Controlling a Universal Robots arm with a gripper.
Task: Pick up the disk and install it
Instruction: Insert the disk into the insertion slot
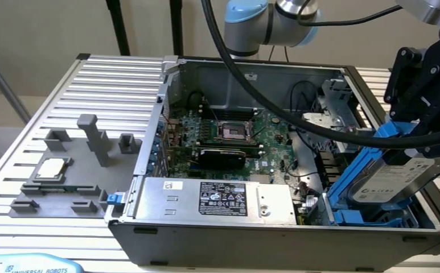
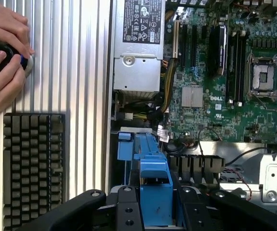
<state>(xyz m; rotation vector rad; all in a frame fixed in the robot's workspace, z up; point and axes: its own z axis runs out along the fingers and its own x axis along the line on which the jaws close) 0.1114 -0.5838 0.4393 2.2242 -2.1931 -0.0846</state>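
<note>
The gripper (image 1: 419,139) (image 2: 155,214) is clamped on the disk (image 1: 390,179) (image 2: 155,185) — its black fingers (image 2: 124,211) pinch the upper end of the blue frame, and the drive hangs tilted beneath them. The disk's lower end sits at the blue bay (image 1: 354,216) directly below the gripper, inside the open case (image 1: 280,242). Beyond the gripper lies the motherboard (image 2: 225,86). Off to one side, outside the case, a person's hands (image 2: 3,53) hold a small black object beside a keyboard (image 2: 32,163).
</note>
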